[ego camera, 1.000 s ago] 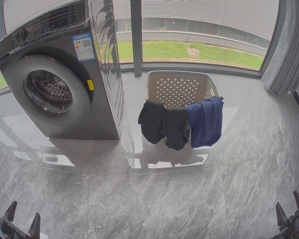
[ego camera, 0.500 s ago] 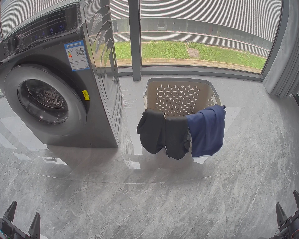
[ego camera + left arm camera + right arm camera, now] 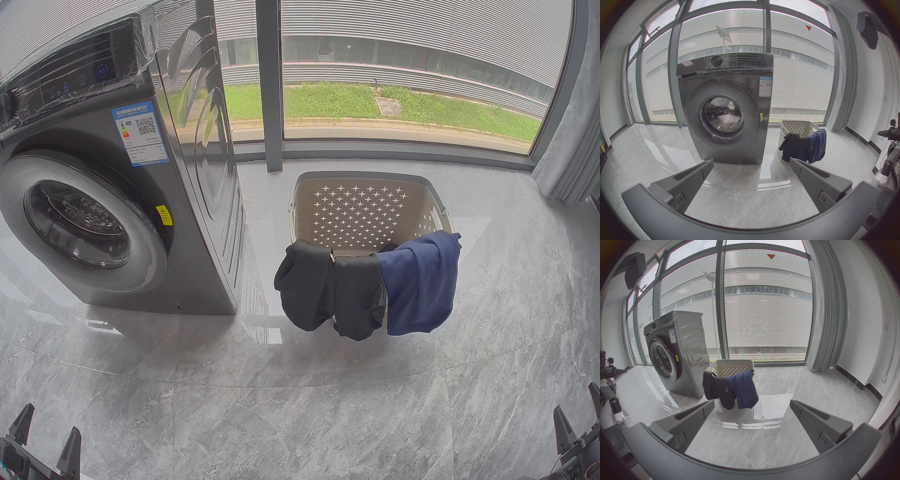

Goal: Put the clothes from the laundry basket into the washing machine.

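Nearest to us, our left gripper (image 3: 49, 431) sits low at the left edge of the head view. Its two dark fingers are spread wide with nothing between them. Our right gripper (image 3: 575, 415) sits low at the right edge, jaws likewise wide and holding nothing. Both are well apart from the basket (image 3: 365, 177).

Between us and the basket we see a stretch of glossy grey marble floor (image 3: 300, 419).

Farther on, the clothes (image 3: 350, 281) hang over the basket's near rim. A black piece (image 3: 306, 284) drapes at the left and a second black piece (image 3: 357, 306) hangs just beside it in the middle. A blue piece (image 3: 420, 281) is at the right, its top edge reaching the basket's right corner. All three hang down the outside of the near wall. The basket is beige, has star-shaped holes in its far wall, and stands upright on the floor.

To the left of the basket, near it but not touching, stands the grey washer (image 3: 206, 187). Its round door (image 3: 78, 225) is shut, and its control panel (image 3: 69, 72) runs along the top of the front.

Behind both we see a tall window (image 3: 400, 69), with a grey curtain (image 3: 572, 144) at its right end.
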